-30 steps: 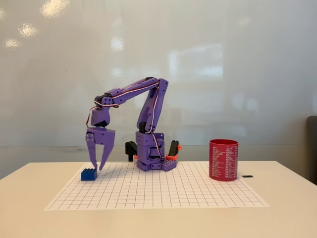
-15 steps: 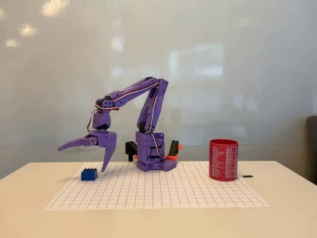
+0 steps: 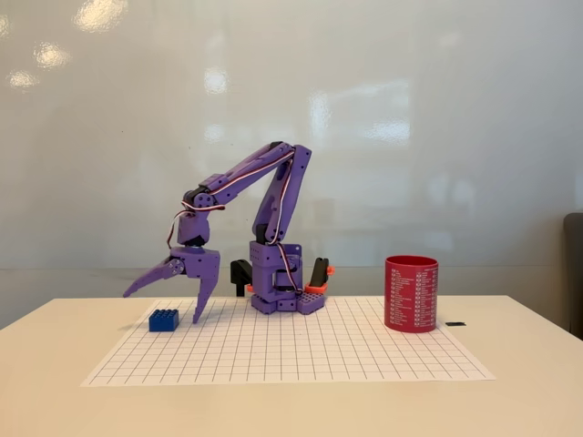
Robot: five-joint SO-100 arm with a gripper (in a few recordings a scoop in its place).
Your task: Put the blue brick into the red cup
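Observation:
The blue brick (image 3: 164, 320) lies on the white grid mat at its left end, studs up. My purple gripper (image 3: 161, 307) hangs just above the brick and is open wide, one finger stretched out to the left, the other pointing down to the right of the brick. The brick is between the fingers, not yet gripped. The red cup (image 3: 411, 293) stands upright on the right side of the mat, far from the gripper.
The arm's base (image 3: 284, 289) sits at the back middle of the grid mat (image 3: 291, 350). A small dark object (image 3: 455, 324) lies on the table right of the cup. A white wall stands behind the table.
The gripper went from nearly shut to wide open, then dropped lower and shifted slightly right over the brick. Brick and cup have not moved.

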